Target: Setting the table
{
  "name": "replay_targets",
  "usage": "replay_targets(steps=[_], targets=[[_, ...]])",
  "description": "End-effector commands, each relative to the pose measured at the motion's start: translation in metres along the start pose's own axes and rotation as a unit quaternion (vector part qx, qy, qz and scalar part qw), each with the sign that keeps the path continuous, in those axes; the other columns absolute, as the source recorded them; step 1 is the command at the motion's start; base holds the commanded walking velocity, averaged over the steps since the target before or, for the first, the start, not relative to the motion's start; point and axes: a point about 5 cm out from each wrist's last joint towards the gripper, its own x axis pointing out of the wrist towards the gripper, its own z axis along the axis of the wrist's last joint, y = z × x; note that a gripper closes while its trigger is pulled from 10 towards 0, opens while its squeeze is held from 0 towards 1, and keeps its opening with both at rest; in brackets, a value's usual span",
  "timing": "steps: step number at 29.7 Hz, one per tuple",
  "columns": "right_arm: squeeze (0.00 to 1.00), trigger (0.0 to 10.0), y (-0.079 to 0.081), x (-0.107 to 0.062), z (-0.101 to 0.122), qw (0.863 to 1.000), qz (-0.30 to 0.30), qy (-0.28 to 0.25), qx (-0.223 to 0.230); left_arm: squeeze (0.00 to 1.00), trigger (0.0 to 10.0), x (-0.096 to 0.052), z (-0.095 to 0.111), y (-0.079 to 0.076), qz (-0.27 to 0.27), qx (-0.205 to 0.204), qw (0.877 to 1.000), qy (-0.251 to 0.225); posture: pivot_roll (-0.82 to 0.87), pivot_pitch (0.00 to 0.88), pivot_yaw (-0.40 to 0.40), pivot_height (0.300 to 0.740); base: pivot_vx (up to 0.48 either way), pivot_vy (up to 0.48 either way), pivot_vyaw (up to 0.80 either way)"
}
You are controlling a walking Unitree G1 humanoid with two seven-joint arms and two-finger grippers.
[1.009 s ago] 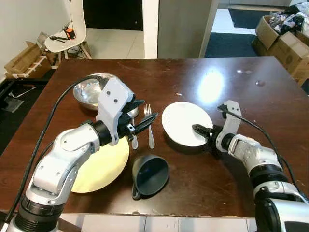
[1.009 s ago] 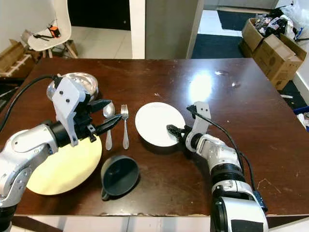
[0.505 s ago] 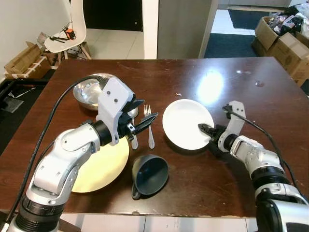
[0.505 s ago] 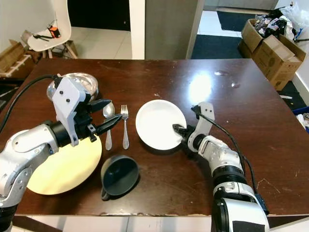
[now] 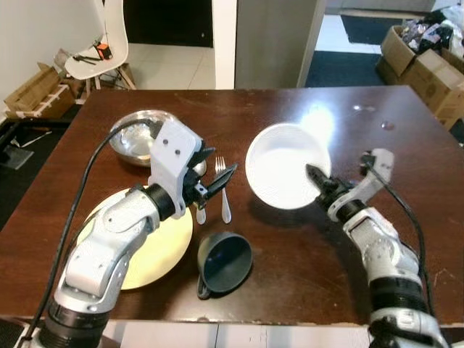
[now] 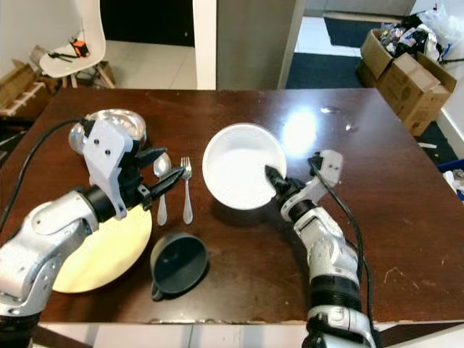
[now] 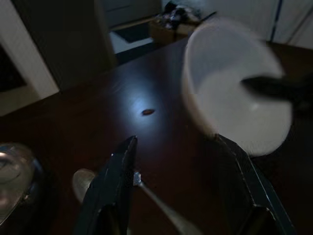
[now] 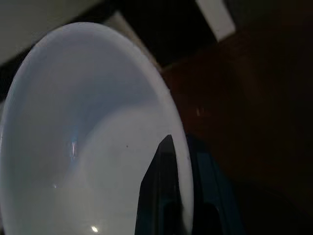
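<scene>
White bowl [image 5: 284, 174] is held tilted above the dark wooden tabletop [image 5: 304, 275], its rim pinched by the right end effector [image 5: 316, 180]. Left end effector [image 5: 214, 180] is held with fingers spread wide, grasping nothing, above a spoon [image 6: 160, 181] and fork [image 6: 187, 190]. Nearby, a yellow plate [image 5: 156, 250], dark cup [image 5: 225, 262] and metal bowl [image 5: 130, 135] are seen.

Quick count of what's on the table [image 5: 304, 254]: one white bowl [image 5: 286, 174], one steel bowl [image 5: 134, 136], one yellow plate [image 5: 156, 243], one dark cup [image 5: 225, 262], one fork [image 5: 222, 185] and one spoon [image 6: 161, 181]. Past it there's one white chair [image 5: 101, 43], plus at least three cardboard boxes [image 5: 428, 61] around the room, two right, one left.
</scene>
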Motion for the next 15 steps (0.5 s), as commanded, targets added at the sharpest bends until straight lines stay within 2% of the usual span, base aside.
replay_targets(steps=[1, 4, 7, 8, 10, 11, 12, 15], targets=[[0.00, 0.0, 0.005, -0.007, 0.007, 0.999, -0.005, -0.034, 0.012, 0.00, 10.0, -0.004, -0.006, 0.006, 0.031, 0.000, 1.000, 0.007, 0.00, 0.054, 0.094, 0.740, 0.000, 0.000, 0.00], [0.00, 0.0, 0.030, -0.016, 0.019, 0.996, 0.016, -0.084, 0.010, 0.00, 10.0, -0.007, -0.007, 0.018, 0.089, -0.008, 0.996, -0.001, -0.01, 0.055, 0.101, 0.740, 0.000, 0.000, 0.00], [0.00, 0.0, 0.051, -0.022, 0.023, 0.994, 0.038, -0.106, 0.005, 0.00, 10.0, -0.010, -0.008, 0.023, 0.124, -0.019, 0.992, -0.004, -0.01, 0.053, 0.106, 0.740, 0.000, 0.000, 0.00], [0.00, 0.0, 0.051, -0.022, 0.023, 0.994, 0.038, -0.106, 0.005, 0.00, 10.0, -0.010, -0.008, 0.023, 0.124, -0.019, 0.992, -0.004, -0.01, 0.053, 0.106, 0.740, 0.000, 0.000, 0.00], [0.00, 0.0, 0.076, -0.027, 0.019, 0.992, 0.057, -0.105, -0.034, 0.00, 10.0, -0.018, -0.012, 0.026, 0.145, -0.020, 0.989, 0.003, -0.01, 0.052, 0.106, 0.740, 0.000, 0.000, 0.00], [0.00, 1.6, 0.082, -0.029, 0.015, 0.992, 0.059, -0.098, -0.054, 0.00, 10.0, -0.023, -0.015, 0.028, 0.157, -0.022, 0.987, 0.011, -0.01, 0.049, 0.102, 0.740, 0.000, 0.000, 0.00], [0.00, 10.0, 0.089, -0.032, 0.010, 0.991, 0.060, -0.088, -0.076, 0.00, 10.0, -0.028, -0.019, 0.029, 0.172, -0.020, 0.985, 0.018, 0.00, 0.049, 0.098, 0.740, 0.000, 0.000, 0.00], [0.00, 10.0, 0.097, -0.036, 0.003, 0.991, 0.060, -0.077, -0.094, 0.00, 10.0, -0.036, -0.024, 0.032, 0.191, -0.019, 0.981, 0.028, 0.00, 0.050, 0.092, 0.740, 0.000, 0.000, 0.00]])
